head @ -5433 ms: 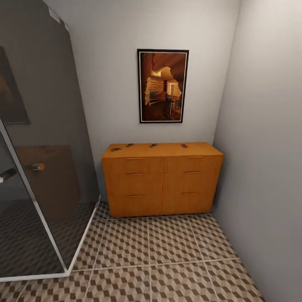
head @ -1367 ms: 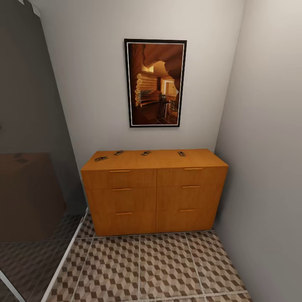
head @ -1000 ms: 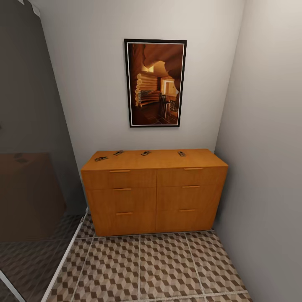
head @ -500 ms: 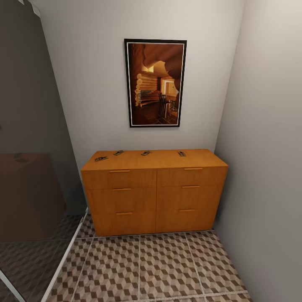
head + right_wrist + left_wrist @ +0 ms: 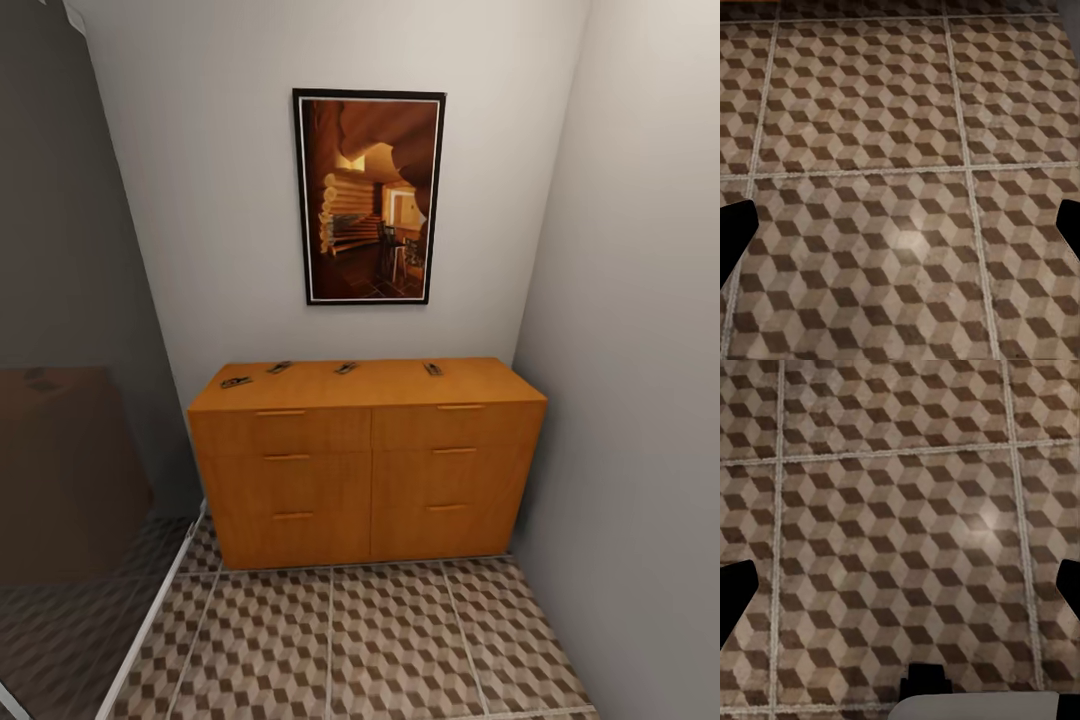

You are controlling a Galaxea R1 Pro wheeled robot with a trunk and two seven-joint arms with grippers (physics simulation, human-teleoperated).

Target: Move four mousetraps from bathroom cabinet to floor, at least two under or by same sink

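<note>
Robot's facing the cabinet point(image 5: 366, 465), four mousetraps point(image 5: 346, 368) along its top's back edge. Both claws look spread wide, empty. Next: roll closer, reach.

Soft, even, dimmish light in the head view, with no clear source; the walls point(image 5: 620, 300) shade darker toward the corners. A faint shadow lies under the cabinet point(image 5: 365, 460), whose top is brighter than its front. The glass panel point(image 5: 70, 400) gives a murky reflection. Straight lines lean outward at the edges. Both wrist views are slightly soft, each with a pale glare spot on the floor point(image 5: 982, 521) point(image 5: 907, 240)
</note>
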